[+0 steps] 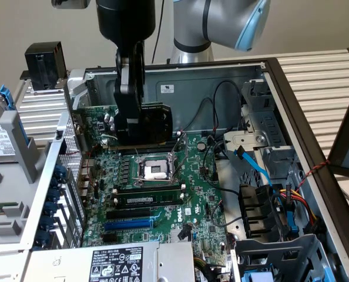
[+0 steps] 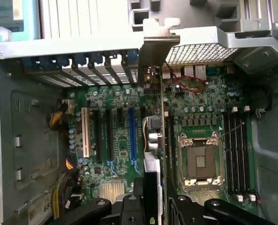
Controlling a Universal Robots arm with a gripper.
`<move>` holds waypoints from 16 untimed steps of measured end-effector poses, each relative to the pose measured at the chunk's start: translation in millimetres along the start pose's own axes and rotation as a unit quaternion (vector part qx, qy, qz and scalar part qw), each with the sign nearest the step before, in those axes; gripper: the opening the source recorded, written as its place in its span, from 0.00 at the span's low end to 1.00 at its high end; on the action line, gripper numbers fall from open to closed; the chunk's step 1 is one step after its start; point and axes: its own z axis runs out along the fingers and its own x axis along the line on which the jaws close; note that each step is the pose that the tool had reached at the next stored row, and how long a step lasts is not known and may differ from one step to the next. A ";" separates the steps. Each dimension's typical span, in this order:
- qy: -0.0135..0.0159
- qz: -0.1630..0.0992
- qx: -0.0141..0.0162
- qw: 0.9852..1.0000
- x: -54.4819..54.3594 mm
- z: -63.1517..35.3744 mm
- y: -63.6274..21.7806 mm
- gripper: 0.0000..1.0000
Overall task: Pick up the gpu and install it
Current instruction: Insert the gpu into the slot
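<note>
The gpu (image 1: pixel 154 122), a small green card with a black fan shroud, stands upright on edge over the far part of the large green motherboard (image 1: pixel 174 200), just behind the CPU socket (image 1: pixel 154 169). My gripper (image 1: pixel 129 126) comes down from above and is shut on it. In the wrist view the gpu (image 2: pixel 152 140) runs edge-on between my fingers (image 2: pixel 129 208), and its metal end bracket (image 2: pixel 154 51) reaches the case's rear slot openings. The card lies between the blue slot (image 2: pixel 132 133) and the CPU socket (image 2: pixel 200 161). Whether its lower edge touches the board I cannot tell.
The open PC case (image 1: pixel 221 76) walls the board in. A RAM stick (image 1: pixel 148 200) and a blue slot (image 1: pixel 129 224) lie nearer the front. Cables (image 1: pixel 280 200) and drive bays crowd the exterior view's right. The power supply (image 1: pixel 116 264) sits at the front.
</note>
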 end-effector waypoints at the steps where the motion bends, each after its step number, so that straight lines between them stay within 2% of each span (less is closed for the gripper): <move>1: 0.000 -0.001 0.000 1.000 0.7 1.5 -0.1 0.28; 7: 0.001 -0.011 -0.002 1.000 3.5 11.2 -0.6 0.28; 12: 0.001 -0.023 -0.003 1.000 3.4 16.2 -0.9 0.28; 16: 0.001 -0.024 -0.003 1.000 4.8 19.6 -1.2 0.28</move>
